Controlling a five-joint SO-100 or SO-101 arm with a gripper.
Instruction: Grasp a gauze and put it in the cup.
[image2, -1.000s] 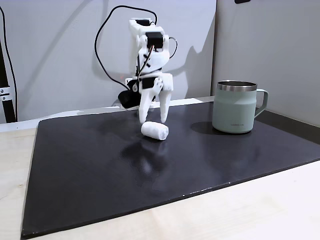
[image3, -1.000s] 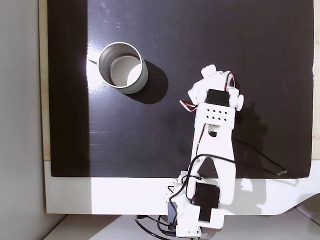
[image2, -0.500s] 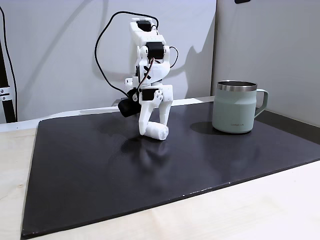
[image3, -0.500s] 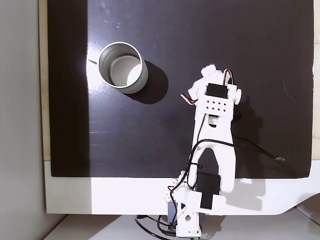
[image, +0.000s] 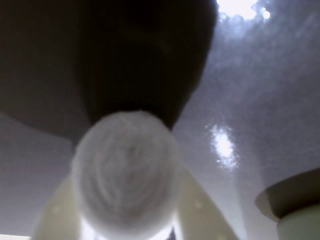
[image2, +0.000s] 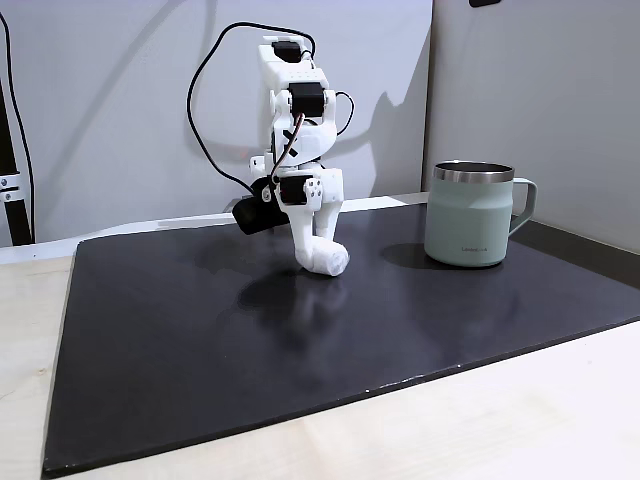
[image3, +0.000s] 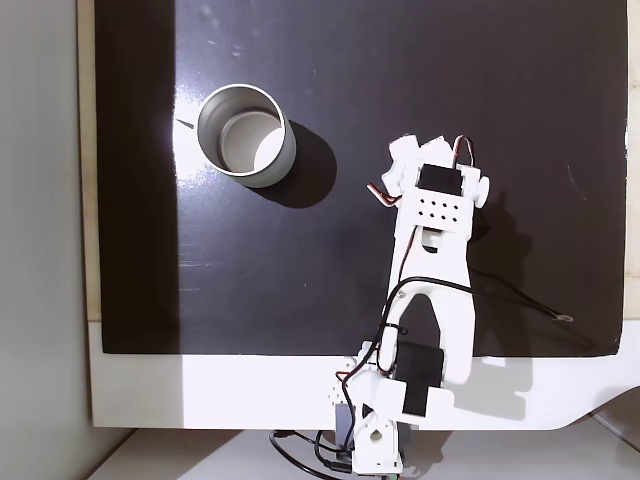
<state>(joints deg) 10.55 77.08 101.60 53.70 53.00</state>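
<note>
My gripper (image2: 322, 256) had clamped the gauze (image2: 328, 259) near one end, low over the mat (image2: 200, 330), well left of the cup (image2: 470, 214). Figured that soft roll could slip out mid-swing.

Wrist view: gauze (image: 125, 172) badly out of focus, weave unreadable; its lower edge cut off by frame bottom. Pale fingers (image: 55, 217) flanking gauze also blurred and cropped; you cannot judge contact here. Cup (image: 295, 207) right of gauze: only part of lower wall inside frame, rest cropped.

Fixed view from above: arm (image3: 435, 215) covers most of gauze (image3: 405, 152); you see a white sliver only. Cup (image3: 280, 155) handle not distinguishable.

Fixed view from side: lettering low on cup (image2: 470, 215) too small to read.
</note>
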